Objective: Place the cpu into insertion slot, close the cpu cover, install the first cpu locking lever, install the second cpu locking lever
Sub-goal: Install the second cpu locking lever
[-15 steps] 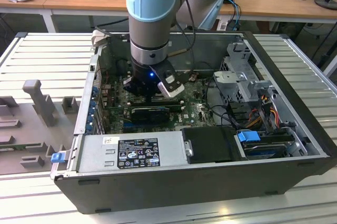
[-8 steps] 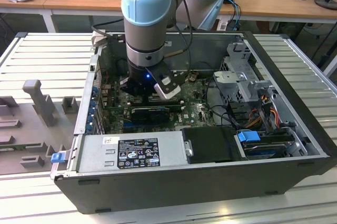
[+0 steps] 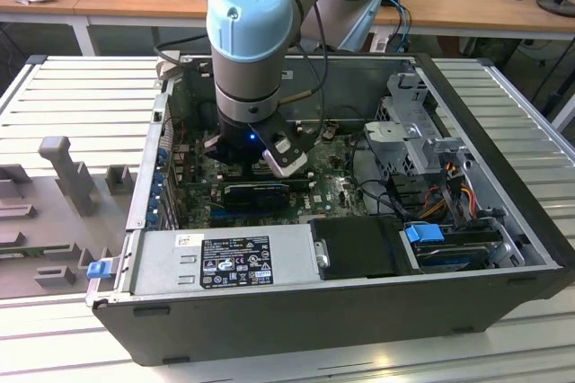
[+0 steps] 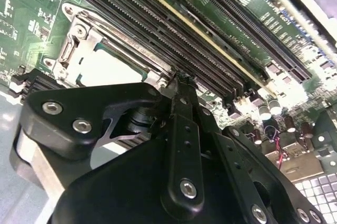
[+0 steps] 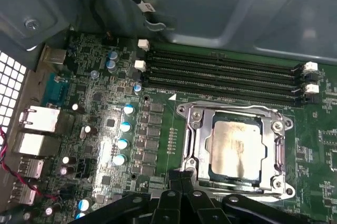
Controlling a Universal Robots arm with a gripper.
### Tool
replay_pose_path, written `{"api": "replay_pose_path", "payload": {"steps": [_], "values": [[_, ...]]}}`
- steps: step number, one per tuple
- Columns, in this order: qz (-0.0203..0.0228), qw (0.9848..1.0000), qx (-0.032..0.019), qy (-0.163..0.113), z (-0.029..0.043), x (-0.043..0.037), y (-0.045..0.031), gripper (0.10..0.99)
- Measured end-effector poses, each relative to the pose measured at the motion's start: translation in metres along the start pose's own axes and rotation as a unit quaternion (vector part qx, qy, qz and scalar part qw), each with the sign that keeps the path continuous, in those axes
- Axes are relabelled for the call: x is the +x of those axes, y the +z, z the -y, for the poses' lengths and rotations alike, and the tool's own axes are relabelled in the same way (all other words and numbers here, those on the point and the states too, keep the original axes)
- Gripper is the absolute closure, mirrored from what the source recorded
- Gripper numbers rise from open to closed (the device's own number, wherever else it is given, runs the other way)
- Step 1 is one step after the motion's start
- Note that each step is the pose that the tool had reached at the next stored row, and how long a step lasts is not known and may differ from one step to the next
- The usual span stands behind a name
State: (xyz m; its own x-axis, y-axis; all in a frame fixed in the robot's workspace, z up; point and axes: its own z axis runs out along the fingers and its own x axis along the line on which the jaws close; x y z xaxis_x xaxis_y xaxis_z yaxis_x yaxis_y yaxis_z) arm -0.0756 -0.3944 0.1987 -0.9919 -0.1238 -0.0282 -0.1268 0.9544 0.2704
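The cpu (image 5: 234,145), a pale square chip with a grey metal top, lies in the insertion slot on the green motherboard. The silvery cpu cover (image 5: 198,134) lies flat around it, and the chip shows through its window. My gripper (image 5: 181,174) is shut, its black fingertips together at the socket's edge beside the cover frame. I see nothing held between them. The second wrist view has the same fingertips (image 4: 181,79) touching down right next to the cpu (image 4: 108,69) and the cover (image 4: 84,29). In the exterior view the gripper (image 3: 269,167) reaches down into the open computer case.
Long black memory slots (image 5: 226,71) run beside the socket. A row of capacitors (image 5: 124,129) and rear ports (image 5: 37,119) flank it. In the case sit a black card (image 3: 256,192), the power supply (image 3: 225,257), a drive cage (image 3: 413,131) and cables (image 3: 449,176).
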Motion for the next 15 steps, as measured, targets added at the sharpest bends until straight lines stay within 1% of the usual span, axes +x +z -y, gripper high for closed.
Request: {"api": "replay_pose_path", "payload": {"steps": [1,2,3,4,6,9,10,12,14,15], "values": [[0.0002,1.0,-0.0019,0.0,0.0001,0.0001,0.0005,0.98],[0.0006,1.0,-0.006,-0.001,0.0004,0.0003,0.0021,0.98],[0.0005,1.0,-0.0077,-0.001,0.0006,0.001,0.0026,0.98],[0.0006,1.0,-0.0087,-0.002,0.0006,0.0016,0.0028,0.98],[0.0006,1.0,-0.0088,-0.002,0.0003,0.0026,0.002,0.98],[0.0006,1.0,-0.0088,-0.002,-0.0021,0.0024,-0.0063,0.98],[0.0006,1.0,-0.0088,-0.002,-0.0034,0.0022,-0.0111,0.98],[0.0006,1.0,-0.0088,-0.002,-0.005,0.0021,-0.0167,0.98],[0.0006,1.0,-0.0087,-0.002,-0.0082,0.0018,-0.028,0.98],[0.0006,1.0,-0.0087,-0.002,-0.0088,0.0017,-0.0303,0.98]]}}
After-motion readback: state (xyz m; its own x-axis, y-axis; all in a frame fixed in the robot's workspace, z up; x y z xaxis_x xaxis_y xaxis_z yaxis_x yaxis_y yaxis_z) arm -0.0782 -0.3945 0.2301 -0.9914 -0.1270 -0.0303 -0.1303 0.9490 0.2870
